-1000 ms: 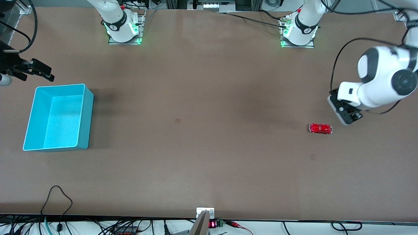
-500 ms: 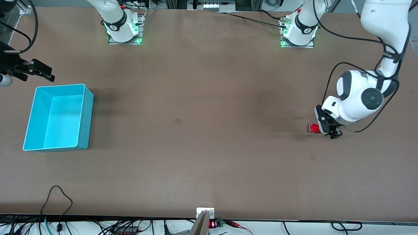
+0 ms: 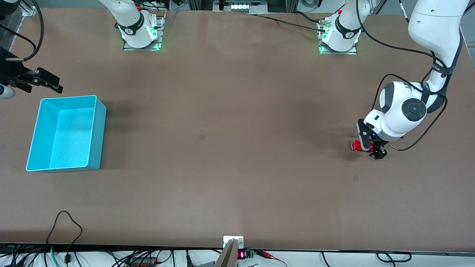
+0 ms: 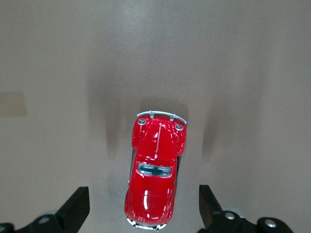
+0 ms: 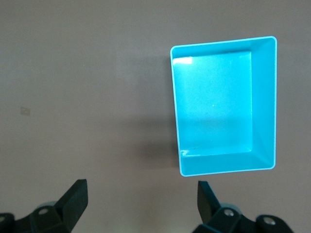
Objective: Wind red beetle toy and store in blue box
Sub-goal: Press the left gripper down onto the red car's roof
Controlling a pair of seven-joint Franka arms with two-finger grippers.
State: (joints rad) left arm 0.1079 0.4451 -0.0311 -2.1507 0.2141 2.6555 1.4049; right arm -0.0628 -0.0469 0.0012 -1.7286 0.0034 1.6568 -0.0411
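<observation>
**Left gripper straddling the red beetle toy**

The left gripper (image 3: 372,147) is sitting low over the red beetle toy (image 4: 154,170) at the left arm's end of the worktop (image 3: 230,148), and its fingers (image 4: 75,208) are standing wide, one on each side of the car with bare worktop showing between each finger and the bodywork. Nothing is touching the toy. In the left wrist view the beetle is looking glossy and bright red, rounded from nose to tail, with a silver bumper, two small round headlights, a thin line running down the bonnet and a dark windscreen strip. It is resting on its wheels, lengthwise between the fingers. From the front camera only its one red end (image 3: 355,145) is peeking out beside the gripper.

Well apart from that, at the right arm's end, the right gripper (image 3: 44,82) is waiting in the air beside the blue box (image 3: 97,128), fingers wide and holding nothing. The box is a light cyan bin with rounded corners and a pale rim, sitting upright on the worktop, and its inside (image 5: 216,104) is showing only bare blue floor.
</observation>
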